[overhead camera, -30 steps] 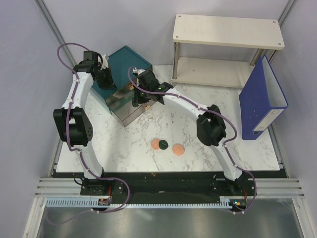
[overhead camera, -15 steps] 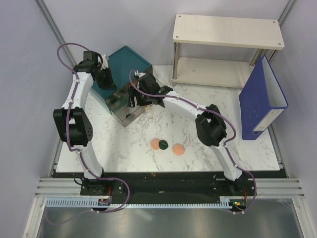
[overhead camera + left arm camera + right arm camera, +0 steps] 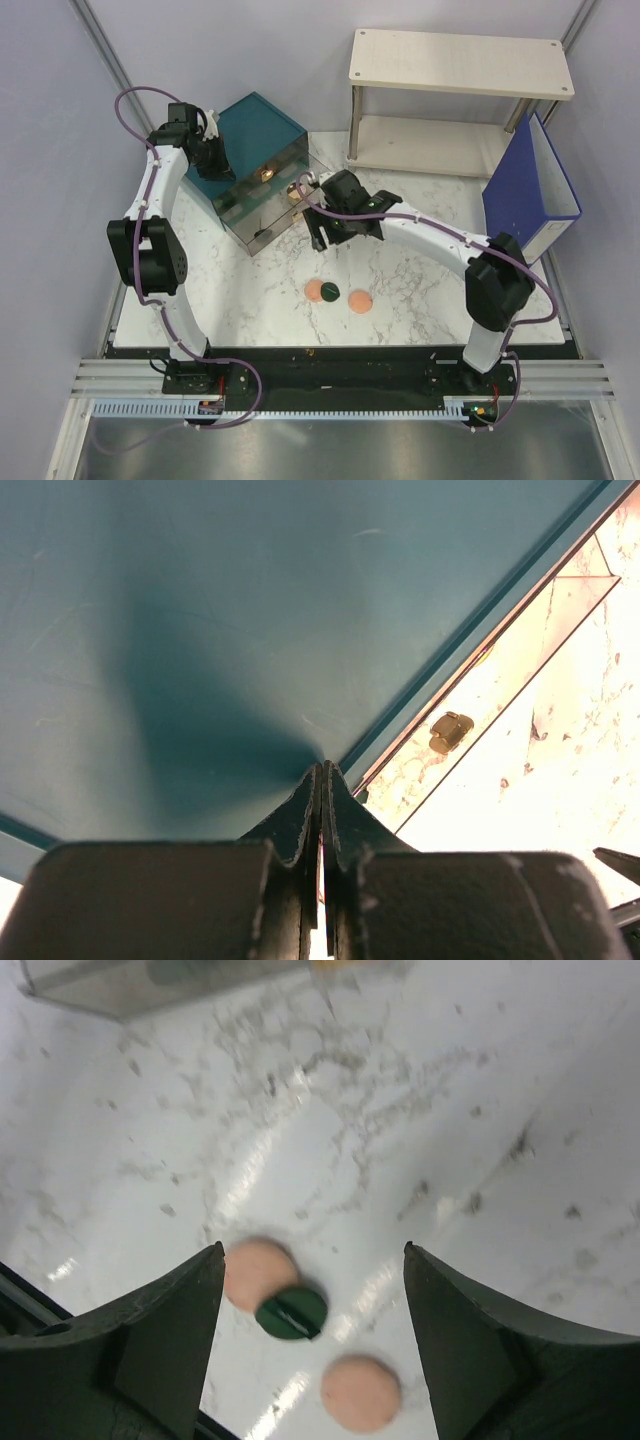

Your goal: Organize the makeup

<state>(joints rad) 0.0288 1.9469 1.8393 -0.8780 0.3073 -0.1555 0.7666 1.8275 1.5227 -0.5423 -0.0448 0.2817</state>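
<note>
Jaws of right gripper [image 3: 313, 1250] spread wide, empty, over white marble tabletop [image 3: 500, 1110]. Dark green round compact [image 3: 291, 1313] touches peach-pink round disc [image 3: 255, 1268]; 2nd disc [image 3: 360, 1392] nearby. Left gripper [image 3: 322, 775] pressed together, tips at teal box [image 3: 200, 600] top.

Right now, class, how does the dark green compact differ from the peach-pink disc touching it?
The dark green compact is dark; the peach-pink disc is pale. The compact looks a little smaller than the disc. The compact shows a line across its top; the disc looks plain. Both are round, lie flat on the marble table and touch.
</note>
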